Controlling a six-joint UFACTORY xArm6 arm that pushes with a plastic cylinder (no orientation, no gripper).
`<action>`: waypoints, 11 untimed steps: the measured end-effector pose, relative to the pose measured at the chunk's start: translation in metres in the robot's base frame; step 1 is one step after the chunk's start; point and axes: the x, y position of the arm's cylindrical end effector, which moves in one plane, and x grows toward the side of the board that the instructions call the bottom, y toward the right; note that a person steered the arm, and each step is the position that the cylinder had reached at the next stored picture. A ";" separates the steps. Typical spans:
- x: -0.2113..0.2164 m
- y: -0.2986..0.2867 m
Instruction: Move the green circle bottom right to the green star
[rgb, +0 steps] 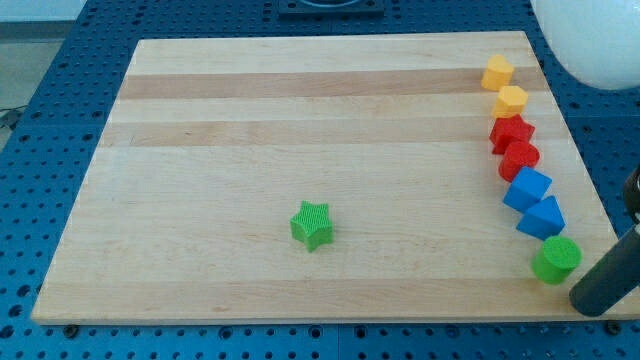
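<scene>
The green circle (556, 259) sits near the board's bottom right corner, at the lower end of a column of blocks. The green star (312, 224) lies alone near the board's middle, low and well to the circle's left. My rod comes in from the view's right edge, and my tip (592, 302) rests just inside the board's bottom right corner, below and right of the green circle. It is close to the circle, and I cannot tell if they touch.
Above the green circle, a column runs up the right side: a blue block (541, 217), a blue cube (527, 188), two red blocks (519, 158) (511, 132), a yellow block (511, 100) and an orange block (497, 72). A white rounded object (590, 40) fills the top right corner.
</scene>
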 end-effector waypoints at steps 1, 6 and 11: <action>0.000 0.019; -0.036 -0.017; -0.085 -0.165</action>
